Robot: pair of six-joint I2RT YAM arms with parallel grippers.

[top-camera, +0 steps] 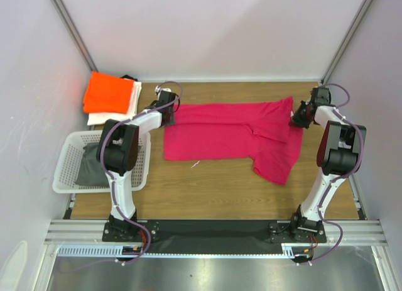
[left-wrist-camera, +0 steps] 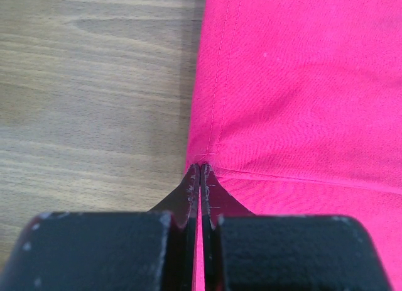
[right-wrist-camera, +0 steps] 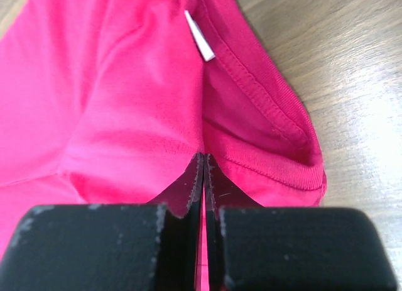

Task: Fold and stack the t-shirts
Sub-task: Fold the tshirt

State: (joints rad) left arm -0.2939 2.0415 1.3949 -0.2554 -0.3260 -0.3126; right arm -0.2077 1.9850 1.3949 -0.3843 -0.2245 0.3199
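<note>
A magenta-pink t-shirt lies spread across the middle of the wooden table, one sleeve hanging toward the front right. My left gripper is shut on its left hem corner; in the left wrist view the jaws pinch pink cloth between them. My right gripper is shut on the shirt next to the ribbed collar, a white label just beyond the tips. A folded orange t-shirt lies on a folded white t-shirt at the back left.
A white lattice basket with grey cloth inside stands at the left edge, beside the left arm. Pale walls close in the left, back and right. Bare wood stretches in front of the pink shirt.
</note>
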